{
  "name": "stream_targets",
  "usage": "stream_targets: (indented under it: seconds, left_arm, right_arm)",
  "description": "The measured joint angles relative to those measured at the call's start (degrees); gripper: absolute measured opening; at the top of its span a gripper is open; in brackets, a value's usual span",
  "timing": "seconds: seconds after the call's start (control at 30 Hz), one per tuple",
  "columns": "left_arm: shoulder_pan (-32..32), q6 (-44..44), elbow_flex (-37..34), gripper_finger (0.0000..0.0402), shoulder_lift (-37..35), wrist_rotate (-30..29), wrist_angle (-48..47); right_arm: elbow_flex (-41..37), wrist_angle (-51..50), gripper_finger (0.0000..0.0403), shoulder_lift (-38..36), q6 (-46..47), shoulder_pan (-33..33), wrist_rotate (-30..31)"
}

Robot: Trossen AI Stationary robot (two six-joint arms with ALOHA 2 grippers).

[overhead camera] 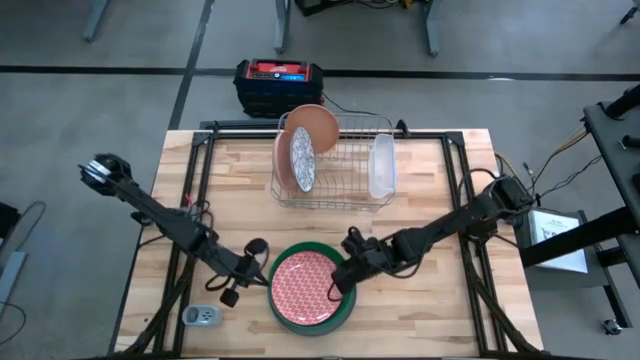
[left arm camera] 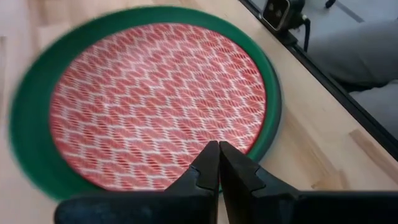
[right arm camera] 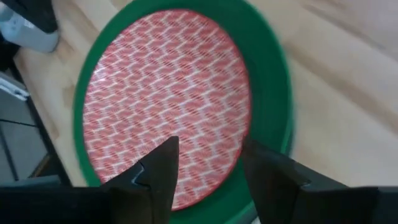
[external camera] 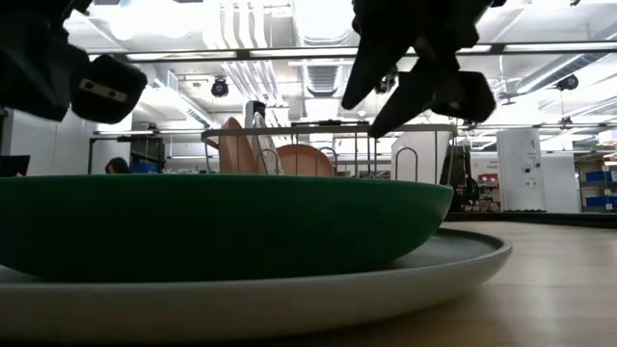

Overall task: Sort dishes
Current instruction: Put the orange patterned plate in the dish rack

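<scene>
A red-and-white patterned plate [overhead camera: 305, 285] lies in a dark green plate [overhead camera: 345, 305] near the table's near edge. In the low view the green plate [external camera: 222, 226] rests on a larger pale grey plate [external camera: 405, 275]. My left gripper [overhead camera: 264, 264] is shut and empty just left of the stack, above the table; its fingertips [left arm camera: 219, 148] point over the patterned plate [left arm camera: 155, 99]. My right gripper [overhead camera: 338, 284] is open over the stack's right rim, its fingers [right arm camera: 163, 163] standing apart above the patterned plate [right arm camera: 161, 93]. In the low view both grippers hang clear above the plates.
A silver wire rack [overhead camera: 345, 190] stands at the far middle of the table. It holds terracotta-pink plates [overhead camera: 312, 125], a pale patterned plate [overhead camera: 303, 160] on edge, and a clear oblong tub [overhead camera: 382, 165]. A small white device [overhead camera: 200, 315] lies at the near left corner.
</scene>
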Motion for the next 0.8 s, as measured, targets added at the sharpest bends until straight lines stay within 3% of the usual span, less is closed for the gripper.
stream_targets:
  seconds: [0.3,0.8]
  left_arm:
    - [-1.42,-0.74,0.0,0.0,9.61,0.15,7.18]
    - [-1.74,-4.5,0.15,0.0,16.58,-0.67,11.85]
  right_arm:
    - [0.0,4.01,0.0207,5.46,6.0,2.31,1.43]
    - [-0.4,4.04,0.0225,6.85,7.81,1.24,1.48]
